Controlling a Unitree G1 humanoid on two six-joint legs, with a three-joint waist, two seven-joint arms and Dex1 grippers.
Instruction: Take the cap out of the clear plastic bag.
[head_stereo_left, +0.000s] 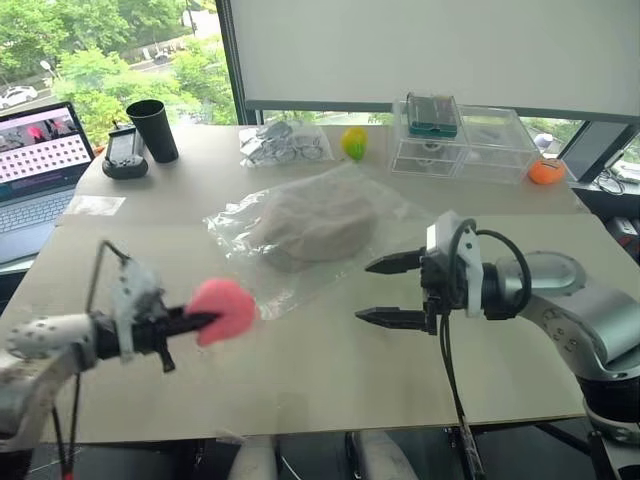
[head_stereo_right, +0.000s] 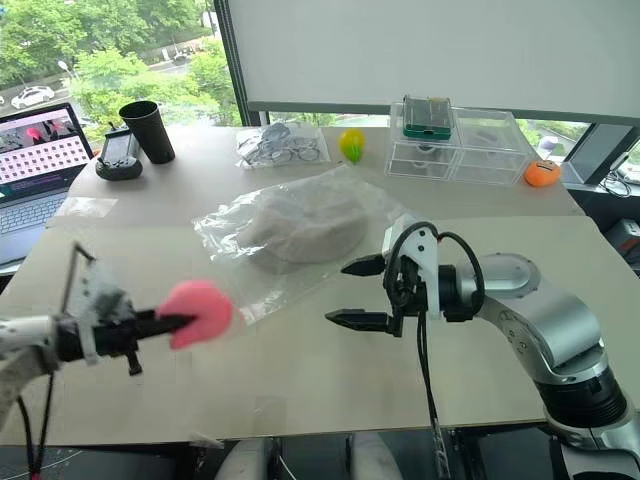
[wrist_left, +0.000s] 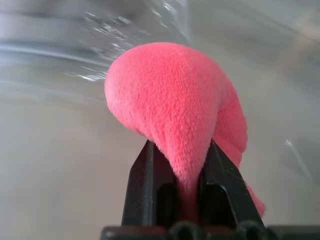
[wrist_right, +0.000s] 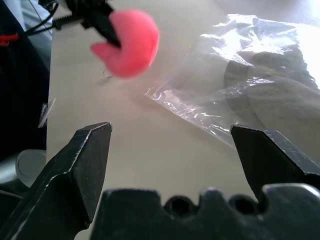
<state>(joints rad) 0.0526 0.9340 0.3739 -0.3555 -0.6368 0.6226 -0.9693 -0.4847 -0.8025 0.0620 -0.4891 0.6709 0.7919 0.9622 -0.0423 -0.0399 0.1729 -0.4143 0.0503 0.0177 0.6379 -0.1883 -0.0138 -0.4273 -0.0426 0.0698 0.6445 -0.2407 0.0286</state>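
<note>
The cap (head_stereo_left: 310, 230), soft and off-white, lies inside the clear plastic bag (head_stereo_left: 232, 228) at the middle of the table. My left gripper (head_stereo_left: 203, 321) is at the near left, lifted off the table and shut on a pink plush toy (head_stereo_left: 226, 309); the left wrist view shows the toy (wrist_left: 170, 95) pinched between both black fingers. My right gripper (head_stereo_left: 363, 290) hovers open just right of the bag's near edge, pointing left, with nothing between its fingers. In the right wrist view the bag (wrist_right: 200, 110) and cap (wrist_right: 280, 95) lie ahead of the open jaws.
A laptop (head_stereo_left: 35, 170) sits at the far left, with a black cup (head_stereo_left: 153, 130) and a small black device (head_stereo_left: 125, 155) beside it. At the back stand a small bag with eyeglasses (head_stereo_left: 285, 145), a yellow-green toy (head_stereo_left: 354, 143), a clear drawer box (head_stereo_left: 465, 145) and an orange object (head_stereo_left: 546, 172).
</note>
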